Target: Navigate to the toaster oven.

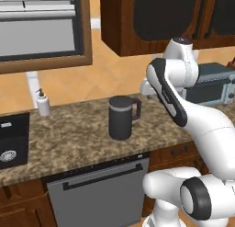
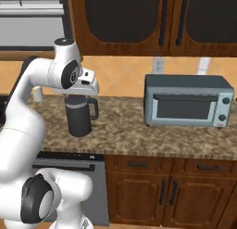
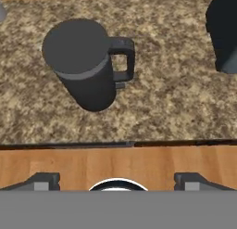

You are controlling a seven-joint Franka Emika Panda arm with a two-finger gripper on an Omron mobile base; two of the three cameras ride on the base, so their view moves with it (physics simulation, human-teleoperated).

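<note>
Progress looks partial to us: we are at the speckled brown granite counter (image 2: 139, 135), but the base sits in front of the stainless dishwasher panel (image 1: 98, 194), not in front of the boxy blue-grey toaster oven with the dark glass door and bar handle (image 2: 187, 101). We judge that the drive is not finished, and that the base has yet to shift toward its right along the counter until the oven is squarely ahead.

From the right base camera we see the oven standing on the counter under the dark wooden wall cabinets (image 2: 152, 19), well apart from the dark grey cylindrical kettle with a side handle (image 2: 79, 115). From the left base camera its front (image 1: 212, 89) shows past the white arm, at the right edge.

Our gripper (image 3: 116, 181) hangs over the counter's front edge, looking down on the kettle (image 3: 85, 66), which lies just ahead of it. Its two dark fingertips (image 3: 44, 181) stand wide apart with nothing between them. The oven lies off to the gripper's right, farther along the counter; the dark corner at the hand camera's upper right (image 3: 224, 33) may be part of it, though we cannot tell for sure.

A white soap dispenser (image 1: 43, 103) and a black sink (image 1: 13, 139) sit at the counter's left end.
</note>
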